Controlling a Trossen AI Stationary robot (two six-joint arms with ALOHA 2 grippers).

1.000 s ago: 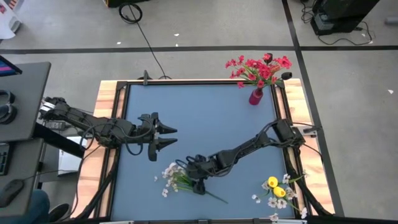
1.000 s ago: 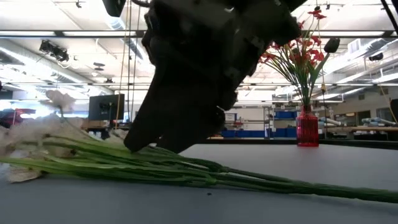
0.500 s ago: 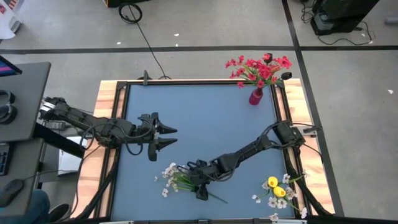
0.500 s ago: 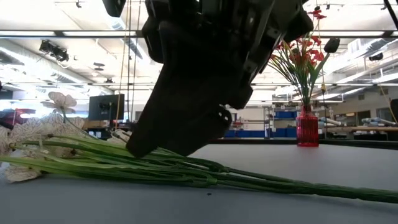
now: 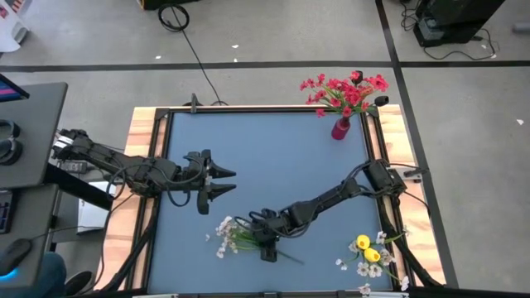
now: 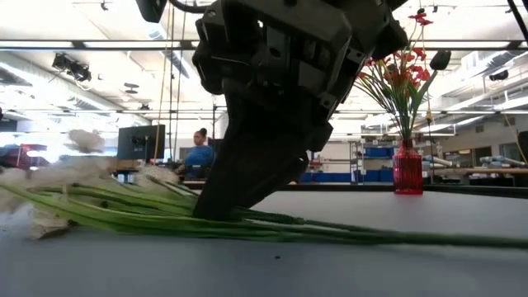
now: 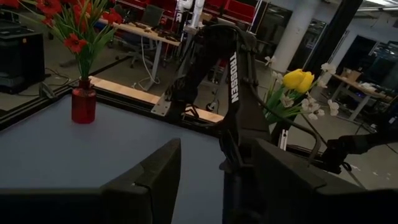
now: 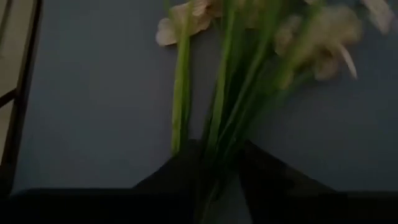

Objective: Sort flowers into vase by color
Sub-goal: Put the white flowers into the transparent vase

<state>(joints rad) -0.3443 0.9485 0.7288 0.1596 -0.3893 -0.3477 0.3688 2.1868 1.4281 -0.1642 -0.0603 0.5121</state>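
Note:
A bunch of white flowers [image 5: 227, 236] lies on the blue table near its front edge. The blossoms point left and the green stems [image 6: 148, 216] run right along the tabletop. My right gripper [image 5: 266, 242] is down on the bunch, shut on its stems. My left gripper [image 5: 225, 182] hangs open above the table's left half, holding nothing. Red flowers [image 5: 348, 89] stand in a red vase [image 5: 340, 129] at the far right. My right gripper pinches the bundled green stems [image 8: 219, 149] between its two fingers [image 8: 176, 173], about midway along the bunch. The fingers slant down from the table's far right and lie across the stems. The bunch rests on the table, blossoms to the left, stem ends [image 5: 291, 259] trailing right.
Yellow tulips with white blossoms [image 5: 369, 255] stand at the table's near right corner, beside the right arm. The red vase [image 6: 407, 169] is at the far right edge. A raised black frame [image 5: 265, 108] borders the table. A person [image 6: 198, 153] sits in the room beyond.
My right gripper has sunk slightly onto the white flowers and shut around their stems, drawing the loose stems into a tighter bundle. The blossom ends have shifted a little. My left gripper has kept still.

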